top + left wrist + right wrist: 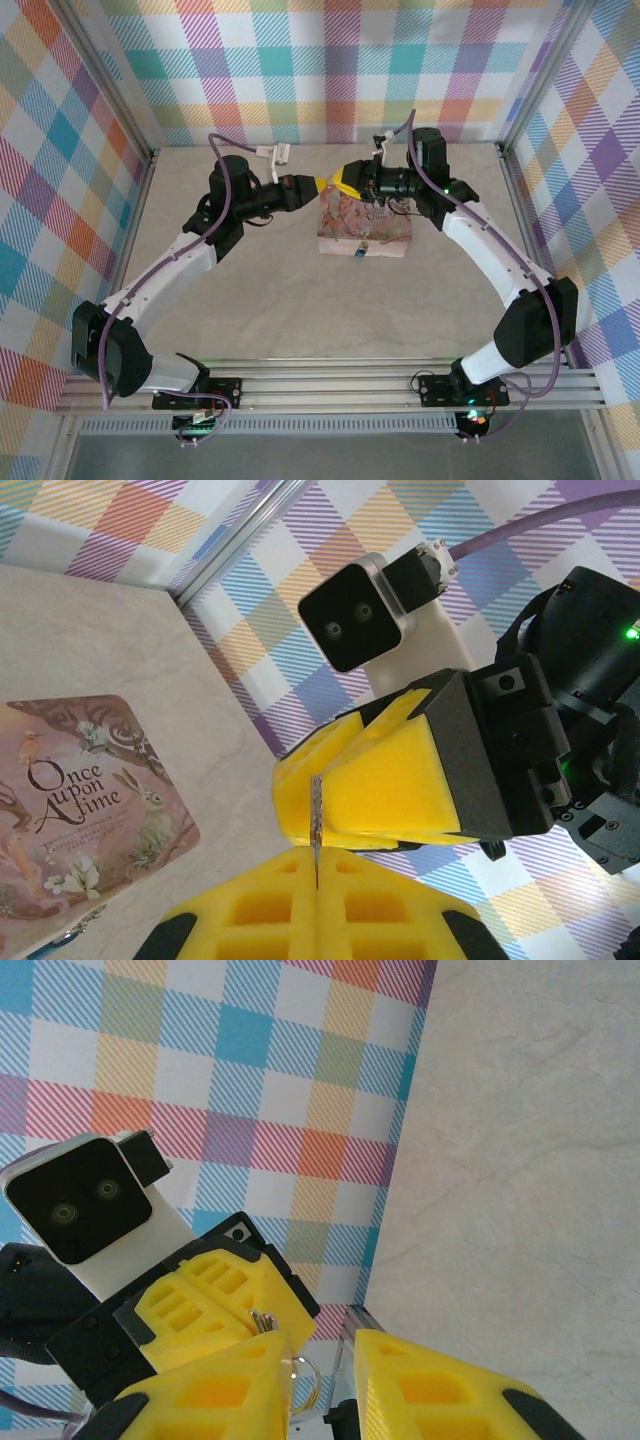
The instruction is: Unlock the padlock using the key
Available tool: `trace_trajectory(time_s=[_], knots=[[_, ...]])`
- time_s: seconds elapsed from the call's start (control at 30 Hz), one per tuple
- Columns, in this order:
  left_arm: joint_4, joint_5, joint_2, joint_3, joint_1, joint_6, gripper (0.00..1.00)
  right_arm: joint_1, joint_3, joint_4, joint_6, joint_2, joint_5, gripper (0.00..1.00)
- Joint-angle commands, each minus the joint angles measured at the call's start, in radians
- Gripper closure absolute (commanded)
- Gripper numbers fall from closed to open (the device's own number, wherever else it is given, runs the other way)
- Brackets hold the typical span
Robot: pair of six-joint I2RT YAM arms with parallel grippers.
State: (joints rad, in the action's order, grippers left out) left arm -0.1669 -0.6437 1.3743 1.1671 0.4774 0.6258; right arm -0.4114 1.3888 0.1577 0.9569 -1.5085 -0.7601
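The left tool (315, 870) is clamped tight on the key (316, 815), a thin grey strip standing up from the seam between its yellow fingers. The key's free end lies against the tip of the right tool (318, 1350), whose fingers stand narrowly apart with a small wire ring (296, 1363) in the gap. Both tools meet above the far left corner of the pink box (375, 215) on the bench (280, 310). The padlock (357, 250) sits at the box's near edge, apart from both tools.
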Motion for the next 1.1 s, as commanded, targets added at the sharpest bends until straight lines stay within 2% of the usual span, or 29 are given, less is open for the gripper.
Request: trace_trajectory(time_s=[0.0,0.3,0.47,0.6,0.8,0.97,1.07], knots=[[-0.048,-0.019,-0.019,-0.017,0.013,0.024,1.0,0.003,-0.008,-0.047,0.022,0.021,-0.021,0.73],[-0.055,-0.024,-0.024,-0.03,0.013,0.045,1.0,0.003,-0.016,-0.102,0.046,0.03,-0.028,0.65],[-0.059,-0.026,-0.023,-0.03,0.013,0.048,1.0,0.004,-0.014,-0.107,0.052,0.021,-0.045,0.65],[-0.062,-0.029,-0.025,-0.034,0.013,0.05,1.0,0.003,-0.011,-0.105,0.052,0.007,-0.055,0.68],[-0.066,-0.04,-0.017,-0.031,0.015,0.054,1.0,0.004,-0.005,-0.113,0.051,-0.006,-0.064,0.79],[-0.079,-0.056,-0.012,-0.027,0.02,0.066,1.0,0.003,-0.013,-0.122,0.048,-0.015,-0.073,0.81],[-0.077,-0.063,-0.008,-0.023,0.021,0.067,1.0,0.003,-0.021,-0.155,0.06,-0.02,-0.091,0.89]])
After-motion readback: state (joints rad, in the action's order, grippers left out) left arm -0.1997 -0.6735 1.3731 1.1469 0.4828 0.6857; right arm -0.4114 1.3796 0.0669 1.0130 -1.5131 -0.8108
